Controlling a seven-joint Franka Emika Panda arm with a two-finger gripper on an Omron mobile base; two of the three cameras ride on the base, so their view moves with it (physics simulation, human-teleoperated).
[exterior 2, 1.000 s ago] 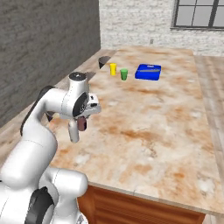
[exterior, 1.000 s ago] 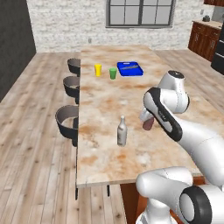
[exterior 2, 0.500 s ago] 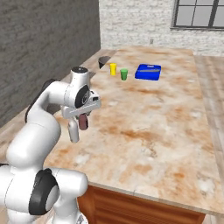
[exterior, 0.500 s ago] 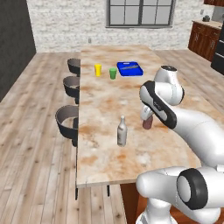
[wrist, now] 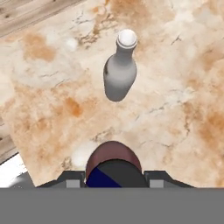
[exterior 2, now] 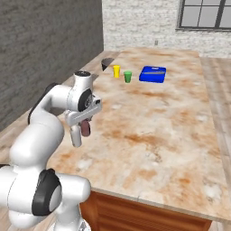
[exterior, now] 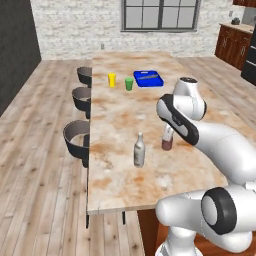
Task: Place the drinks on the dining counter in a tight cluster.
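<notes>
Gripper [exterior: 168,134] closed on short dark-brown bottle [exterior: 167,144], held upright w/ base well above bench [exterior: 120,185]. Grey-beige bottle [exterior: 139,150] stands near it, toward stool side, not touching. Yellow cup [exterior: 112,79], green cup [exterior: 129,83], blue tray [exterior: 148,78] seen at far end.

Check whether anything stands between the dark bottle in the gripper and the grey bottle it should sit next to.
Nothing visible stands between them. The gripper is shut on the dark bottle, and in the hand view only bare counter lies between it and the upright grey bottle. The cups and blue tray sit far off.
</notes>
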